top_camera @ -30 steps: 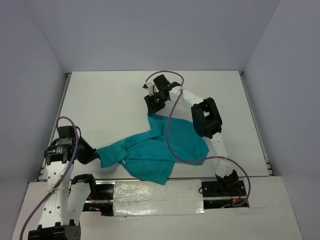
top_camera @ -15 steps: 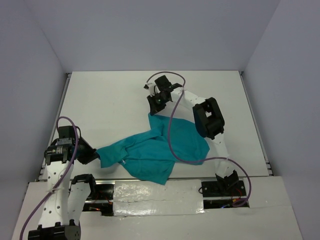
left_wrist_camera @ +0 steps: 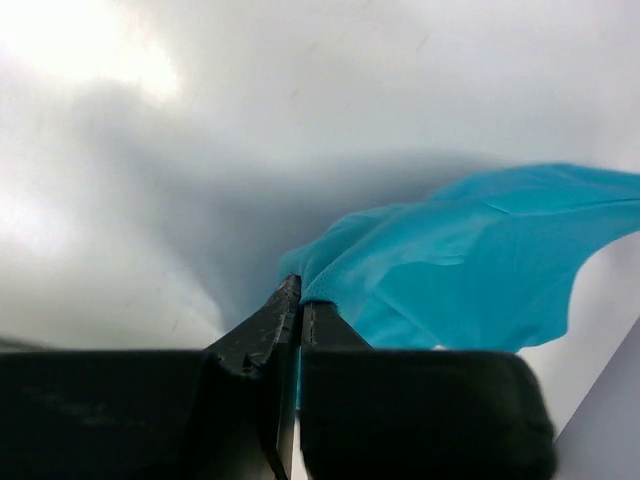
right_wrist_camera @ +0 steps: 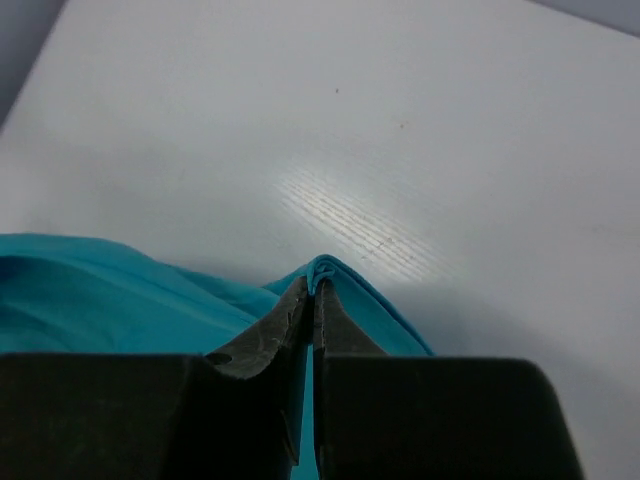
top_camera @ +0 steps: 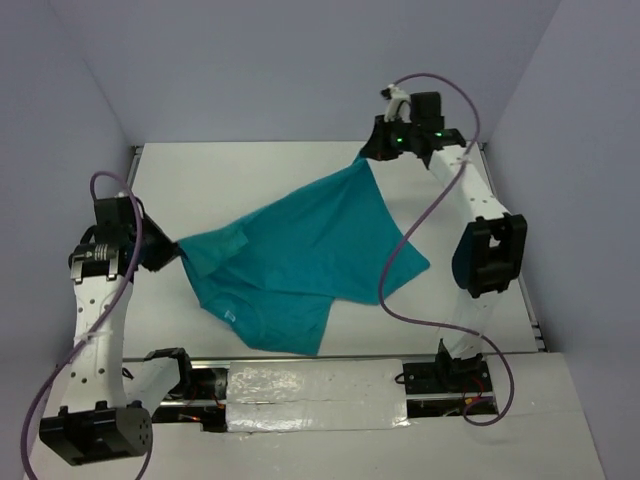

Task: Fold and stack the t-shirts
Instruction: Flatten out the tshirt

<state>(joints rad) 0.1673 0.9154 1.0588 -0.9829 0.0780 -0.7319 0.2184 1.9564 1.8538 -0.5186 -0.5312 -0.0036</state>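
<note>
The teal t-shirt [top_camera: 300, 255] hangs stretched between my two grippers above the white table [top_camera: 240, 185], its lower part draping toward the near edge. My left gripper [top_camera: 172, 252] is shut on the shirt's left corner; in the left wrist view [left_wrist_camera: 298, 292] the cloth [left_wrist_camera: 470, 270] runs off to the right of the closed jaws. My right gripper [top_camera: 368, 155] is shut on the shirt's far right corner, raised near the back of the table; in the right wrist view [right_wrist_camera: 314, 288] a pinched fold of cloth [right_wrist_camera: 110, 295] sits between the jaw tips.
The table's side rails [top_camera: 127, 200] run along left and right edges. Grey walls [top_camera: 300, 70] enclose the back and sides. Foil-taped arm bases [top_camera: 300, 385] line the near edge. A purple cable [top_camera: 420, 240] loops from the right arm over the shirt.
Both grippers have lifted and pulled apart: the right one swung up and right toward the back edge, the left one moved up and away. The crumpled shirt is now spread out between them.
</note>
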